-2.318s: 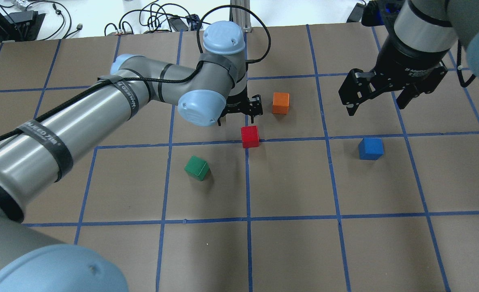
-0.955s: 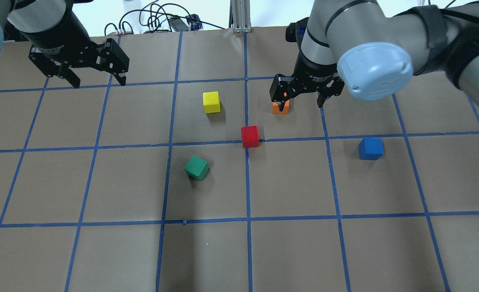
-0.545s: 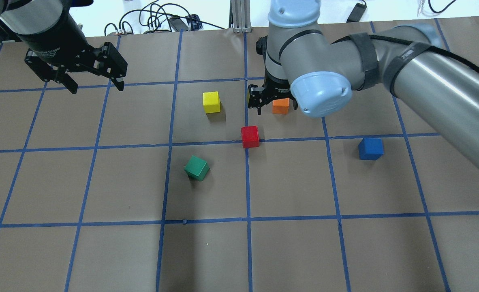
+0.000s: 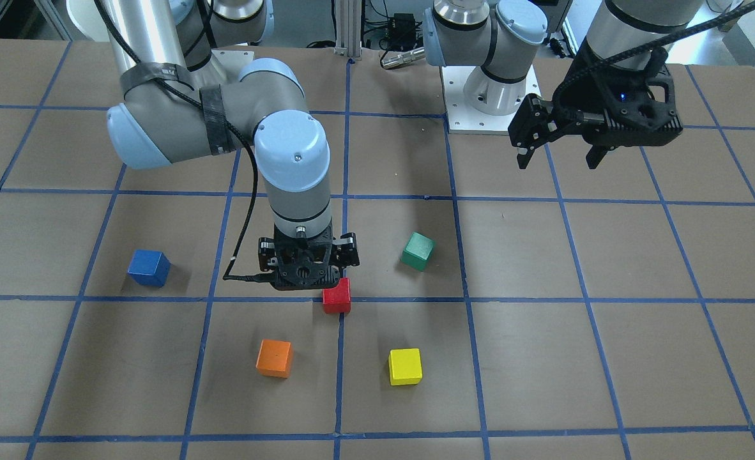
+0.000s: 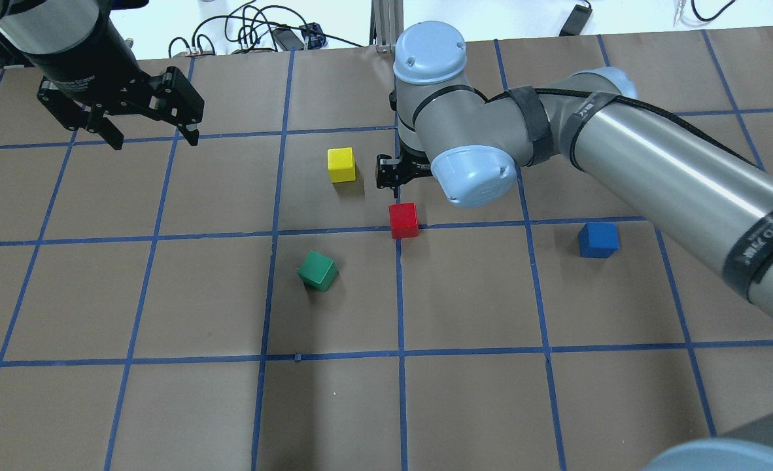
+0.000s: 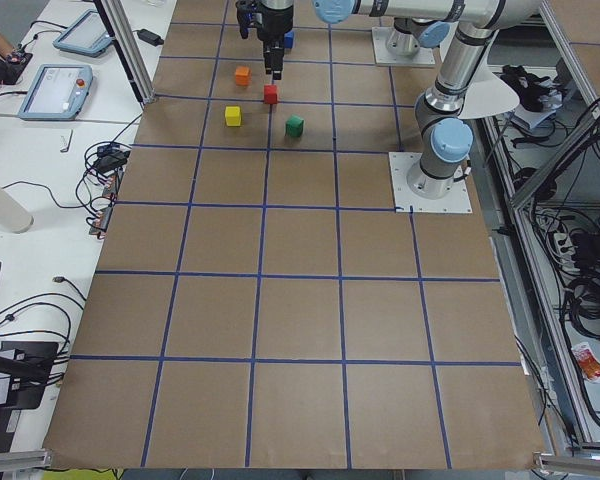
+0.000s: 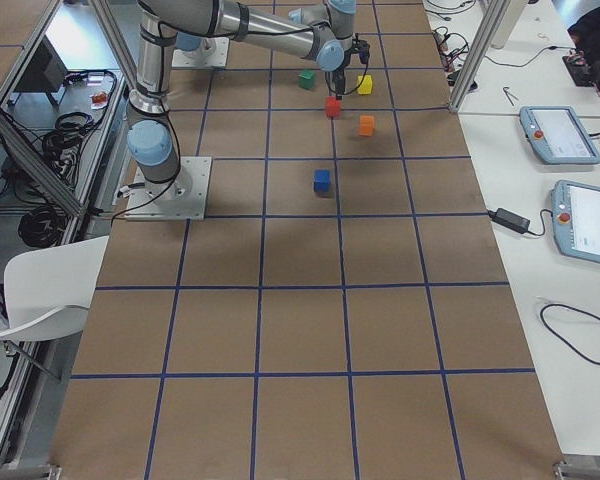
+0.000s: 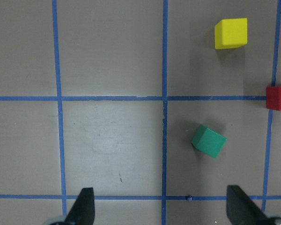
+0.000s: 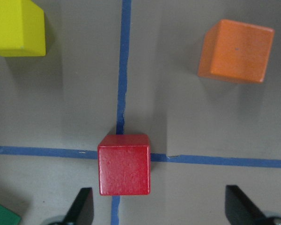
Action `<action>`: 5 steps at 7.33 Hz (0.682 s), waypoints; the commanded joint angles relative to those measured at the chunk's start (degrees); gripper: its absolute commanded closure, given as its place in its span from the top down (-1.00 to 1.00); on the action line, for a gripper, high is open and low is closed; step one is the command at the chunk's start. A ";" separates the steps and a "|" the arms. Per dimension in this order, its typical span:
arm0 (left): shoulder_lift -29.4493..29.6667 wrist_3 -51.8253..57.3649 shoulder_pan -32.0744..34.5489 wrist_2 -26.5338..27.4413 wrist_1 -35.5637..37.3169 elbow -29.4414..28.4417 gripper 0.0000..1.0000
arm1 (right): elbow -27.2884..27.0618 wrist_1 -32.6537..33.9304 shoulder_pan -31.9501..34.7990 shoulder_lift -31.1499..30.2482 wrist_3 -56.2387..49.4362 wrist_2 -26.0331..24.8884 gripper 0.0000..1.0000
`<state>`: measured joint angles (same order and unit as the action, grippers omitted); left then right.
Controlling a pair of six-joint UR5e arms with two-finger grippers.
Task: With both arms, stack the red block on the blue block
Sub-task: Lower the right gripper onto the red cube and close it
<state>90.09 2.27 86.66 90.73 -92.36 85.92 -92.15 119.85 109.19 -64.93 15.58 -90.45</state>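
The red block (image 5: 403, 220) sits on a blue tape crossing at mid-table. It also shows in the front view (image 4: 337, 296) and the right wrist view (image 9: 124, 164). The blue block (image 5: 598, 239) stands alone to the right, also seen in the front view (image 4: 149, 267). My right gripper (image 4: 306, 276) is open and empty, hovering just behind the red block. In the right wrist view the red block lies close to the left finger (image 9: 84, 208). My left gripper (image 5: 155, 140) is open and empty, high over the far left, and also shows in the front view (image 4: 557, 160).
A yellow block (image 5: 341, 165) stands left of the right gripper and a green block (image 5: 318, 271) lies in front of it, to the left of the red block. An orange block (image 4: 274, 358) sits beyond the red block, hidden by my right arm in the overhead view.
My left arm has pulled back to the far left, uncovering the yellow block. My right arm has swung in from the right, past the orange block, to the red block.
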 commanded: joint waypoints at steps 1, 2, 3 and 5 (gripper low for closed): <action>0.00 -0.16 0.00 -0.12 0.08 0.04 1.00 | 0.04 1.52 0.85 2.70 0.24 0.80 1.00; 0.08 -0.16 -0.35 -0.12 0.08 -0.23 1.00 | 0.04 3.61 1.03 3.75 0.24 0.81 1.00; 0.08 -0.16 -0.26 -0.20 0.08 -0.23 1.00 | 0.04 4.33 1.03 4.63 0.07 0.81 1.00; 0.17 -0.25 -0.44 0.06 -0.01 -0.58 1.00 | -0.14 4.25 1.03 5.86 0.24 1.15 1.00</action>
<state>90.22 2.09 86.35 90.71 -92.30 85.51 -92.18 124.01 110.19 -59.98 15.71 -89.58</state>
